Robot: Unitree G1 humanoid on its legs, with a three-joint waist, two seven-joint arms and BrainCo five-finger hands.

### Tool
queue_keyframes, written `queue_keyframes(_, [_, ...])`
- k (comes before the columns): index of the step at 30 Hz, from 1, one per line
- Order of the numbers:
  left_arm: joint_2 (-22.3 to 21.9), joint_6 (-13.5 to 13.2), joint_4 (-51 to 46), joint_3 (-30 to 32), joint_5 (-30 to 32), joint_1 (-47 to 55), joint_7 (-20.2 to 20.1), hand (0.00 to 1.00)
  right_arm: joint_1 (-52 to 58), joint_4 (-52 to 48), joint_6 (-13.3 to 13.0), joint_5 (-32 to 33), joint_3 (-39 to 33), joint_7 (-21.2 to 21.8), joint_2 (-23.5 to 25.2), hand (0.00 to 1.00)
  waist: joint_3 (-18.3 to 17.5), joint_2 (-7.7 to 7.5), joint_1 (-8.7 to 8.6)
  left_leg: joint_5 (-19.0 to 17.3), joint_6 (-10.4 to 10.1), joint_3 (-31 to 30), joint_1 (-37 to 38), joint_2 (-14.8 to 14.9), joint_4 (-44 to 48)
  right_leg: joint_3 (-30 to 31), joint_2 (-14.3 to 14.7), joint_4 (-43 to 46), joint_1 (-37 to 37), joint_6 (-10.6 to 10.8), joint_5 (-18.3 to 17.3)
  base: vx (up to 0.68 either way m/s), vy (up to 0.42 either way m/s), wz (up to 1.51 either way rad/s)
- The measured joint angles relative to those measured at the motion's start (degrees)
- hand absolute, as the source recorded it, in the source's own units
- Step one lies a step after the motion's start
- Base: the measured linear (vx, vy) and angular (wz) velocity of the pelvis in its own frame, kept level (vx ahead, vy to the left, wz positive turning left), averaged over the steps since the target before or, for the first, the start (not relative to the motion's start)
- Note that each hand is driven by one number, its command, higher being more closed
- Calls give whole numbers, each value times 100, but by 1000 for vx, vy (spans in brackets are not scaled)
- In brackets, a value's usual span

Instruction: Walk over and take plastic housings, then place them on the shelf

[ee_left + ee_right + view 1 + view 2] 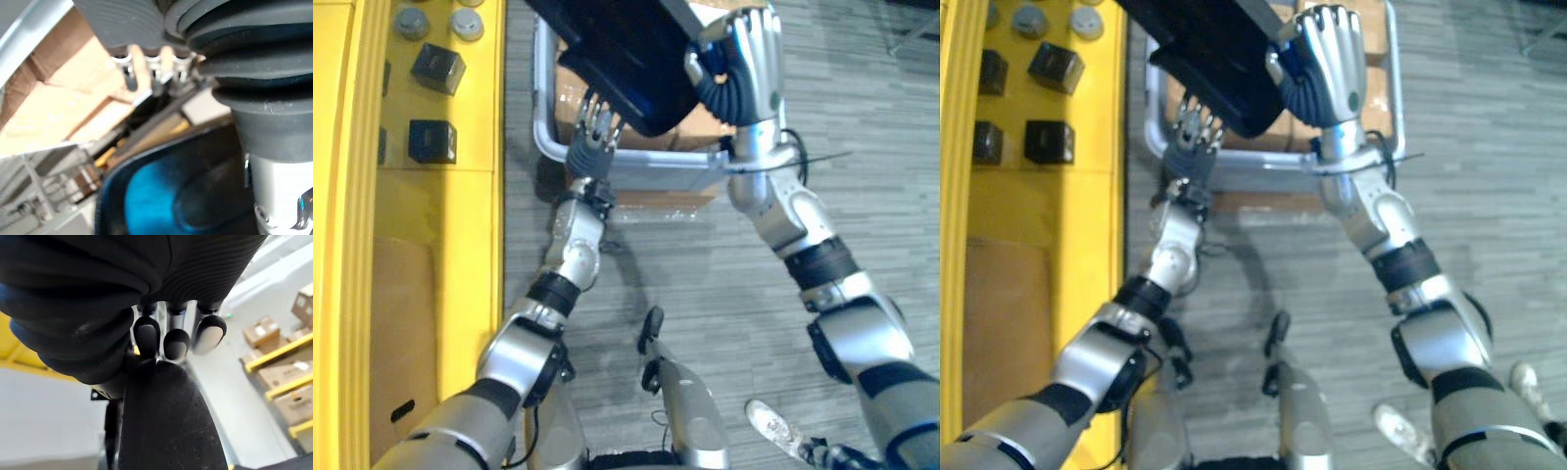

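Currently the carry step is in hand: the black plastic housing [626, 49] is up off the cart [541, 127] and held between both arms, above the cardboard boxes [573, 93] that lie in the cart.

1. Left robot hand [595, 132]: it is placed under the lower edge of the housing. Its fingers [126, 68] look extended and spread, propping the part from below and not wrapped round it.
2. Right robot hand [754, 69]: it grips the opposite side of the housing. In the right wrist view its fingers [176, 343] curl over the dark rim toward the thumb, so this robot hand is closed on the part.
3. Target: the yellow shelf [460, 206] stands to the robot's left, just beside the cart. It already carries black cubes [433, 141] and grey discs [411, 22] toward its far end. The nearer stretch has brown cardboard on it.

Judged progress: pick-up complete, placement not yet begun.

Next move, as judged: swing the housing left, over the shelf, keeping both contact points level, because the left side is only propped and the part could tip. Lower it well apart from the cubes, then release the right-hand grip.
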Motion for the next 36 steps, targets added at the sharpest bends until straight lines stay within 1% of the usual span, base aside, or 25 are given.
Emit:
queue_keyframes(4, [-15,56,200,-47,192,2,72,0,172,-255,-12,3,-3,2,4,100,-13,-22,6,-41,0,-7,5,20,63,-1,13,-46,64,10,7,32,47,1])
queue_keyframes(8, [-8,81,224,-55,195,10,70,0,293,-582,-125,14,-4,41,44,100,-23,-43,14,-43,-1,-5,4,25,69,0,24,-95,83,18,31,35,30,0])
queue_keyframes(10, [-8,51,285,-59,193,10,58,0,369,-703,-194,39,-8,190,80,100,-23,-44,12,-45,-1,-4,6,28,72,1,26,-95,87,18,31,46,36,0])
queue_keyframes(13, [-8,-16,368,-60,146,11,20,0,469,-703,-221,185,-10,364,132,100,-24,-44,13,-45,-1,-4,10,28,73,0,27,-95,93,18,32,45,38,0])
queue_keyframes(16, [-4,-40,368,-60,129,10,15,0,622,-703,-225,330,-13,422,199,100,-24,-45,13,-45,-1,-2,24,28,72,1,26,-96,107,18,32,44,42,0])
queue_keyframes(17, [-2,-77,368,-55,46,11,5,0,750,-703,-230,449,-16,491,223,100,-24,-45,13,-45,-2,0,35,28,70,2,26,-102,120,17,33,38,36,0])
queue_keyframes(20, [1,-188,368,-52,-154,13,-105,0,962,-703,-236,523,-24,576,261,100,-24,-46,16,-49,-7,6,85,26,55,1,33,-140,179,19,36,36,32,-1])
queue_keyframes(24, [23,-347,368,6,-690,28,-257,0,1307,-706,-237,651,-150,657,426,100,-104,-172,5,-64,-27,23,92,30,45,15,44,-219,183,24,59,48,31,-5])
queue_keyframes(25, [19,-414,368,18,-825,30,-346,0,1414,-709,-237,685,-161,667,432,100,-123,-202,3,-68,-28,23,92,30,45,15,44,-220,183,23,59,57,33,0])
queue_keyframes(26, [22,-440,366,21,-877,28,-395,0,1468,-715,-237,685,-174,678,439,100,-130,-213,3,-70,-29,22,92,30,45,14,44,-219,184,23,60,62,36,0])
queue_keyframes(28, [23,-496,362,91,-1255,35,-602,0,1707,-835,-233,684,-188,769,458,100,-140,-228,8,-81,-37,22,92,28,45,15,44,-219,185,22,60,57,37,1])
queue_keyframes(29, [23,-499,362,113,-1271,37,-612,0,1728,-848,-234,684,-189,769,463,100,-140,-228,7,-82,-38,22,92,28,45,15,44,-219,185,22,60,49,37,0])
queue_keyframes(30, [23,-504,361,219,-1314,38,-641,100,1782,-870,-234,684,-189,774,481,100,-140,-228,6,-84,-40,22,92,27,45,15,44,-220,185,22,60,42,36,0])
queue_keyframes(31, [24,-513,335,279,-1442,38,-652,100,1817,-874,-234,684,-191,774,492,100,-140,-228,6,-85,-41,20,92,27,45,16,45,-220,187,22,60,39,35,0])
queue_keyframes(36, [33,-511,314,295,-1433,38,-625,100,1984,-909,-236,689,-261,768,592,100,-141,-230,15,-87,-40,12,92,27,51,25,44,-219,195,26,63,30,38,1])
